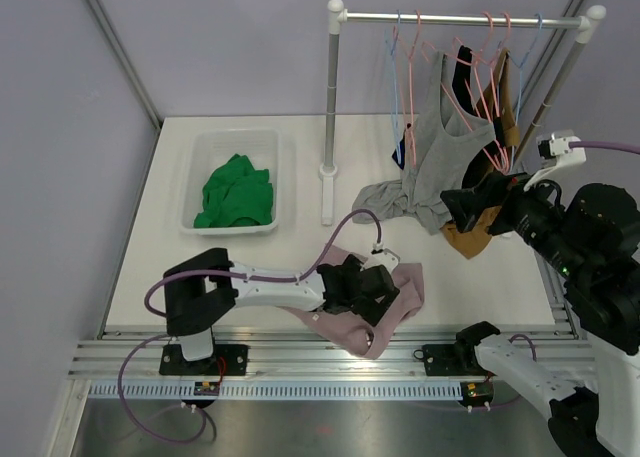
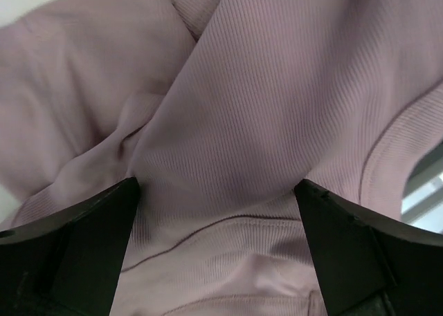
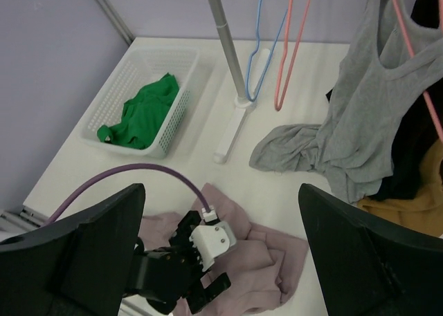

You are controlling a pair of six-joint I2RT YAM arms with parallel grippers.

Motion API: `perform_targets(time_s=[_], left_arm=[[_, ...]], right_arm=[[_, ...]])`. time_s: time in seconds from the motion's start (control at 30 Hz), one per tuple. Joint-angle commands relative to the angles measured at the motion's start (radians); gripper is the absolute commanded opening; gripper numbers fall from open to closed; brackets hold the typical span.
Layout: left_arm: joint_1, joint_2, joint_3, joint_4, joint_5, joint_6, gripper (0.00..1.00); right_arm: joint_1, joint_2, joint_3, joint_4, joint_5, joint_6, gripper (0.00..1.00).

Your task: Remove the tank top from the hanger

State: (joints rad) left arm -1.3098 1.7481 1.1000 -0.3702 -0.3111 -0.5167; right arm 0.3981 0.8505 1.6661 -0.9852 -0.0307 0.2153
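A grey tank top (image 1: 437,142) hangs from a pink hanger (image 1: 468,105) on the rack, its hem trailing onto the table; it also shows in the right wrist view (image 3: 353,122). My right gripper (image 1: 466,213) (image 3: 221,191) is open and empty, held in the air just right of and in front of it. A pink ribbed tank top (image 1: 402,295) (image 2: 242,88) (image 3: 273,254) lies crumpled at the table's near edge. My left gripper (image 1: 384,309) (image 2: 218,191) is open, low over that pink fabric with its fingers either side of a fold.
A white basket (image 1: 200,155) at the back left holds a green garment (image 1: 238,192). The rack's upright pole (image 1: 332,107) and foot stand mid-table. Empty blue and pink hangers (image 1: 404,87) and black and mustard garments (image 1: 470,239) hang on the rail. A metal rail (image 1: 330,362) runs along the front.
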Motion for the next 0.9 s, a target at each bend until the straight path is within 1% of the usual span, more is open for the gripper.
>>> perform_targets(time_s=[0.0, 0.03, 0.07, 0.1, 0.13, 0.17, 0.2, 0.23, 0.3, 0.33, 0.37, 0.4, 0.47, 0.5, 0.53, 0.57, 0.63, 0.67, 0.73, 0.77, 0.83, 0.87], left_arm=[[-0.006, 0.069, 0.035, 0.076, 0.014, -0.055, 0.99], [-0.006, 0.083, 0.026, 0.082, 0.014, -0.065, 0.98], [-0.008, 0.091, 0.020, 0.091, 0.024, -0.066, 0.79], [-0.009, 0.100, 0.014, 0.102, 0.024, -0.069, 0.63], [-0.011, 0.097, 0.009, 0.109, 0.020, -0.072, 0.45], [-0.014, 0.090, 0.005, 0.103, 0.001, -0.081, 0.16], [-0.017, 0.062, 0.004, 0.094, -0.014, -0.085, 0.06], [-0.019, 0.038, 0.004, 0.062, -0.038, -0.091, 0.00], [-0.017, -0.013, 0.011, 0.019, -0.112, -0.101, 0.00], [-0.017, -0.078, 0.017, -0.039, -0.146, -0.103, 0.00], [-0.017, -0.110, 0.024, -0.071, -0.213, -0.106, 0.00], [-0.016, -0.146, 0.047, -0.143, -0.245, -0.105, 0.00], [0.000, -0.238, 0.078, -0.208, -0.323, -0.088, 0.00], [0.009, -0.263, 0.112, -0.278, -0.345, -0.085, 0.00], [0.018, -0.288, 0.130, -0.307, -0.364, -0.082, 0.00], [0.044, -0.339, 0.144, -0.331, -0.387, -0.060, 0.00], [0.078, -0.387, 0.188, -0.392, -0.404, -0.037, 0.00], [0.119, -0.430, 0.202, -0.410, -0.414, -0.013, 0.00], [0.165, -0.469, 0.239, -0.452, -0.418, 0.020, 0.00], [0.220, -0.484, 0.285, -0.464, -0.416, 0.055, 0.00], [0.286, -0.515, 0.329, -0.492, -0.399, 0.096, 0.00], [0.358, -0.522, 0.380, -0.496, -0.372, 0.134, 0.00]], right_arm=[[0.001, -0.028, -0.090, 0.006, -0.087, -0.007, 0.99], [0.002, -0.040, -0.097, 0.005, -0.095, -0.008, 0.99], [0.001, -0.048, -0.100, 0.005, -0.100, -0.010, 1.00], [0.001, -0.063, -0.101, 0.005, -0.106, -0.011, 1.00], [0.001, -0.070, -0.101, 0.002, -0.109, -0.013, 0.99], [0.001, -0.077, -0.100, 0.002, -0.110, -0.014, 0.99], [0.001, -0.085, -0.100, -0.001, -0.107, -0.016, 0.99], [0.002, -0.090, -0.100, -0.004, -0.098, -0.019, 1.00], [0.001, -0.094, -0.103, -0.010, -0.084, -0.027, 1.00], [0.002, -0.096, -0.106, -0.015, -0.071, -0.028, 0.99], [0.001, -0.097, -0.108, -0.015, -0.066, -0.030, 1.00], [0.001, -0.103, -0.117, -0.015, -0.061, -0.030, 0.99], [0.001, -0.105, -0.123, -0.015, -0.055, -0.033, 1.00], [0.001, -0.107, -0.127, -0.015, -0.051, -0.033, 0.99], [0.001, -0.108, -0.128, -0.017, -0.049, -0.031, 0.99], [0.001, -0.110, -0.129, -0.017, -0.048, -0.030, 1.00], [0.001, -0.114, -0.128, -0.015, -0.048, -0.028, 0.99], [0.001, -0.116, -0.128, -0.015, -0.044, -0.027, 0.99], [0.001, -0.116, -0.117, -0.017, -0.038, -0.028, 1.00], [0.001, -0.116, -0.114, -0.018, -0.037, -0.028, 1.00], [0.001, -0.116, -0.106, -0.018, -0.032, -0.027, 0.99], [0.002, -0.114, -0.106, -0.017, -0.032, -0.027, 0.99]])
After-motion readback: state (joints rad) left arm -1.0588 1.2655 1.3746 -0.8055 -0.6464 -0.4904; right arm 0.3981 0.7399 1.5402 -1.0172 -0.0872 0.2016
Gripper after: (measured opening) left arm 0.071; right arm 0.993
